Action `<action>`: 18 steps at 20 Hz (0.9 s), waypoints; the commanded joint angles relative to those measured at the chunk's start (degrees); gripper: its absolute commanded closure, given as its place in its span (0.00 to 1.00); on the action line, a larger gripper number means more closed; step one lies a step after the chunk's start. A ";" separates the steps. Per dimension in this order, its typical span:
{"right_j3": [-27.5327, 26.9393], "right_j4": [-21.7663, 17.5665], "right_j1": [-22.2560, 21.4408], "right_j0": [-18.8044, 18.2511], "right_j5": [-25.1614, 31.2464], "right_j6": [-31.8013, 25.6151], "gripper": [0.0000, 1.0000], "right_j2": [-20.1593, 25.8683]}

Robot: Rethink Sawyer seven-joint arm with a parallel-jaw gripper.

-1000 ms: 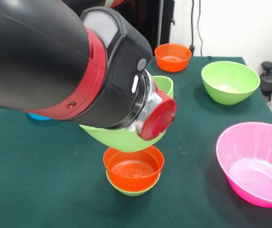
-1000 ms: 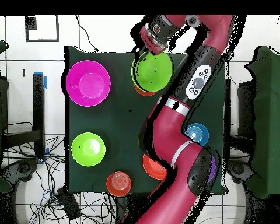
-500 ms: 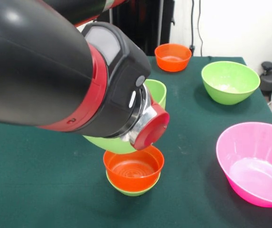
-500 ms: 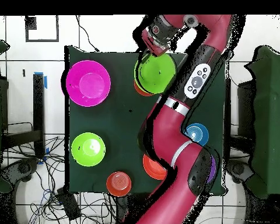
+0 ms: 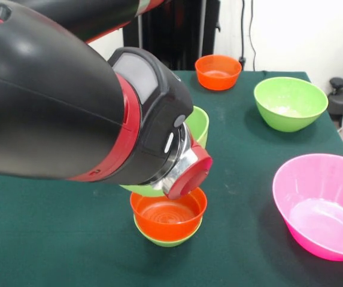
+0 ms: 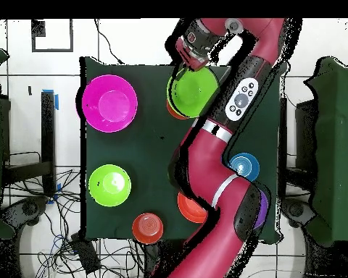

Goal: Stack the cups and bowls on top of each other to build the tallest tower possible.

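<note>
Large lime green bowl [image 6: 192,92] held tilted above the orange bowl [image 5: 168,212] nested in a small green bowl [image 5: 166,240], end effector [image 6: 191,45] at its rim, grip state not discernible, pink bowl [image 5: 319,205] set apart on the table [image 5: 51,239].

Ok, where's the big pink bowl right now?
The pink bowl sits at the front view's lower right edge, on the green table, with a lime green bowl behind it.

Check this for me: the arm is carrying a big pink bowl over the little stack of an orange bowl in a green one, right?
Not quite. The bowl carried over the stack is lime green, not pink; the overhead view shows it best. The pink bowl sits on the table by itself. The rest holds: the stack is an orange bowl nested in a small green one.
</note>
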 commanded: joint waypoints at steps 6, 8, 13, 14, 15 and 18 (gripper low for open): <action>-9.06 -11.40 2.04 1.04 3.13 19.01 1.00 3.43; -9.25 -12.79 2.34 1.05 2.58 18.85 1.00 4.96; -9.35 -15.38 3.04 1.01 1.70 19.80 1.00 7.18; -9.38 -15.70 3.09 1.02 1.73 20.42 1.00 7.50; -9.42 -15.95 3.17 1.01 1.56 20.72 1.00 7.83; -9.61 -16.96 3.52 1.00 0.68 21.18 1.00 9.18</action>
